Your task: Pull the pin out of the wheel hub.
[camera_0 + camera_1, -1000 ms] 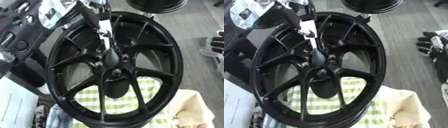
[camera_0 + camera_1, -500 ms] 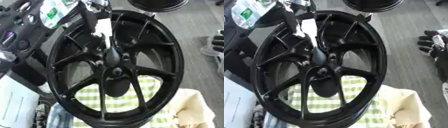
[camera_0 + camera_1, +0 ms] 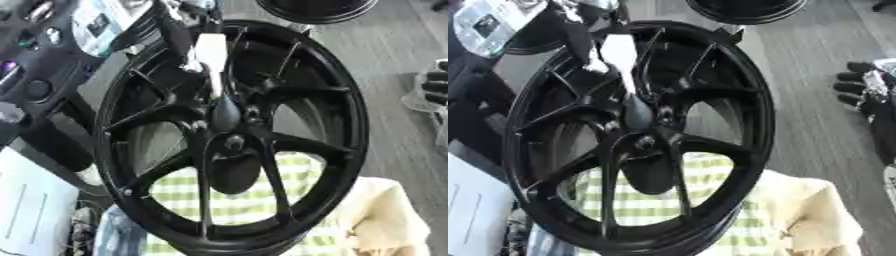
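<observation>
At the upper left of the frame the left hand (image 3: 179, 30) reaches down into the wheel (image 3: 341, 100), its dark fingers closed around a white-topped pin (image 3: 211, 52) — the pin's thin shaft runs down to the hub (image 3: 229, 142) at the wheel's centre. A green-checked cloth (image 3: 236, 205) lies beneath. At the right edge the right hand (image 3: 864, 90) rests idle — fingers spread, well apart from the wheel.

Wheel (image 3: 332, 150) centre, over cloth (image 3: 236, 205); pin (image 3: 213, 60) above hub (image 3: 229, 142); right hand (image 3: 859, 90) far right; paper (image 3: 31, 210) lower left.
</observation>
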Action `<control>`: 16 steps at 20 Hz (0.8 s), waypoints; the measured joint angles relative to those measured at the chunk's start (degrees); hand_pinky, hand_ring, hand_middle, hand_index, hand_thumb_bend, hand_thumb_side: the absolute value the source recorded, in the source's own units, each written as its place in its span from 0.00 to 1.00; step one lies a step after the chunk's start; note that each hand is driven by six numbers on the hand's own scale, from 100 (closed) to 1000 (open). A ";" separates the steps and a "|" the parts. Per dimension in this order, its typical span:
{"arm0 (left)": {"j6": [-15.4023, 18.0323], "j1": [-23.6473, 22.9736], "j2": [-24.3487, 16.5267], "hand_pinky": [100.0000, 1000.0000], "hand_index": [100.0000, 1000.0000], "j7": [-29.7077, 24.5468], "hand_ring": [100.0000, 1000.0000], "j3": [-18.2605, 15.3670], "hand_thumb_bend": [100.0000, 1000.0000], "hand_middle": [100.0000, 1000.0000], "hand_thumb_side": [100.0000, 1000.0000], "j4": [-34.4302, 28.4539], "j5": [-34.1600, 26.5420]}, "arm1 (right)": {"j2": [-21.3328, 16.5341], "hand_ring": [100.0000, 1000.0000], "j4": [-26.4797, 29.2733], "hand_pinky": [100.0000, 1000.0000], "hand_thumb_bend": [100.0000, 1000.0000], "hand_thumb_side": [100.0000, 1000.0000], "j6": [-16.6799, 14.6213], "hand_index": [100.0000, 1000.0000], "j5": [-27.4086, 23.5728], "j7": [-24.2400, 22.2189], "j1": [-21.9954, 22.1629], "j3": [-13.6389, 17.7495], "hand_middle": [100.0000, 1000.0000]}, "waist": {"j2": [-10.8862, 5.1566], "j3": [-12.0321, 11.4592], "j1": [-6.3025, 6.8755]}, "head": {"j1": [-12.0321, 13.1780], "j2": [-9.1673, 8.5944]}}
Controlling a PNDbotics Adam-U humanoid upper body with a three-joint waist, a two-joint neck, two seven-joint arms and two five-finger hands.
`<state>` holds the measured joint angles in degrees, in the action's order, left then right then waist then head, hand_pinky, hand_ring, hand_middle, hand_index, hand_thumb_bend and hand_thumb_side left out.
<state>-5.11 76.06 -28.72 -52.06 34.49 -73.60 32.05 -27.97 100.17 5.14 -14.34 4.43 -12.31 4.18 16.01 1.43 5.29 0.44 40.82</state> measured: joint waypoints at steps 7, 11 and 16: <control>-3.40 -0.71 -4.10 0.86 0.32 1.74 0.75 -8.22 0.11 0.64 0.11 -10.04 -3.92 | 0.00 0.76 0.00 0.81 0.00 0.77 -0.01 0.81 0.00 0.04 0.25 0.02 0.70 | 0.01 -0.45 0.00 | -0.64 0.39; -6.55 -4.01 -8.00 0.85 0.31 5.81 0.74 -14.00 0.10 0.63 0.08 -15.64 -6.73 | 0.00 0.76 0.00 0.81 0.00 0.77 -0.05 0.81 0.00 0.21 0.28 0.13 0.71 | 0.03 -0.93 0.01 | -1.76 0.39; -10.10 -12.39 -16.97 0.85 0.31 11.30 0.74 -20.30 0.09 0.62 0.07 -20.67 -8.46 | -0.01 0.76 0.00 0.81 0.00 0.77 -0.09 0.81 0.03 0.61 0.52 0.66 0.71 | 0.29 -1.63 0.07 | -2.88 0.39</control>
<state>-15.21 63.66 -45.69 -40.75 14.20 -94.26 23.59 -27.98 100.17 5.05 -14.31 5.04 -11.79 4.84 16.30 -0.19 5.36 -2.44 41.21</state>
